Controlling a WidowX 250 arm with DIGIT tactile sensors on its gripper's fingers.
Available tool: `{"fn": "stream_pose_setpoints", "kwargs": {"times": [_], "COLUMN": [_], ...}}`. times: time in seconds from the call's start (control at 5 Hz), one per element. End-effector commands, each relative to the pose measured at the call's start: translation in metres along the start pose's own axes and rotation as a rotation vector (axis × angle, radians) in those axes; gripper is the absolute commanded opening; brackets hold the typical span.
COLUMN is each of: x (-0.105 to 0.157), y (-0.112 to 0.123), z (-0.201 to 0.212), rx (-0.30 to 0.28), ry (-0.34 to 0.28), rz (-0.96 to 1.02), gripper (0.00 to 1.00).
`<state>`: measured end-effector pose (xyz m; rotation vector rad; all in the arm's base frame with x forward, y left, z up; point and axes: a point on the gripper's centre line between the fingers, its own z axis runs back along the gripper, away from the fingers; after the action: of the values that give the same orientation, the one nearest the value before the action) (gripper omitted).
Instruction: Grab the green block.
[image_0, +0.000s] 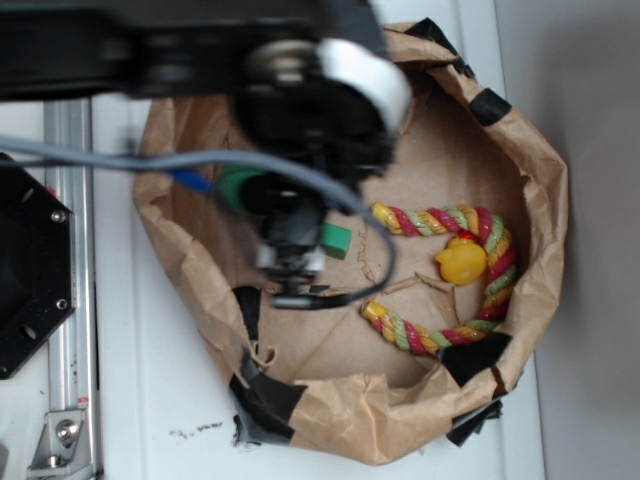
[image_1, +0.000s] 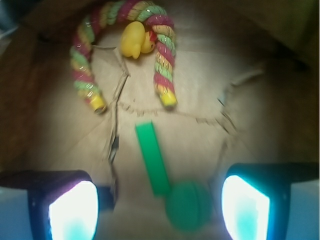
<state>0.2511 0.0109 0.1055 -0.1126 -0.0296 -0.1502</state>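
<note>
The green block (image_1: 152, 157) is a long flat bar lying on the brown paper floor, running from the middle of the wrist view down to a round green ball (image_1: 189, 206) that touches its near end. In the exterior view only the block's end (image_0: 336, 240) shows past the arm, and the ball (image_0: 238, 188) peeks out on the other side. My gripper (image_1: 159, 212) (image_0: 290, 262) is open and empty above them, with the block's near end and the ball between its two fingers (image_1: 70, 210).
Everything lies in a brown paper bin (image_0: 545, 190) with rolled walls and black tape. A striped rope toy (image_1: 162, 65) (image_0: 490, 270) curves around a yellow rubber duck (image_1: 134, 40) (image_0: 461, 262) beyond the block. A blue thing (image_0: 192, 181) lies by the left wall.
</note>
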Motion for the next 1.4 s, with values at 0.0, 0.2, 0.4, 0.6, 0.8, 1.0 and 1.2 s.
{"fn": "stream_pose_setpoints", "kwargs": {"times": [0.0,0.2,0.4,0.6,0.8,1.0,1.2], "x": [-0.010,-0.020,-0.024,-0.014,0.012,0.027,0.030], "y": [-0.032,-0.037,-0.031,-0.020,-0.005,-0.016,-0.036], "z": [-0.068,-0.084,-0.096,-0.085,-0.033,0.017,0.064], "rx": [-0.005,-0.023,0.005,0.030,0.038,0.052,0.134], "ry": [0.000,0.027,0.043,0.029,-0.093,-0.160,-0.140], "rz": [-0.197,-0.214,-0.173,-0.144,-0.044,-0.027,-0.032], "gripper": [1.00,1.00,0.00,0.00,0.00,0.00,0.00]}}
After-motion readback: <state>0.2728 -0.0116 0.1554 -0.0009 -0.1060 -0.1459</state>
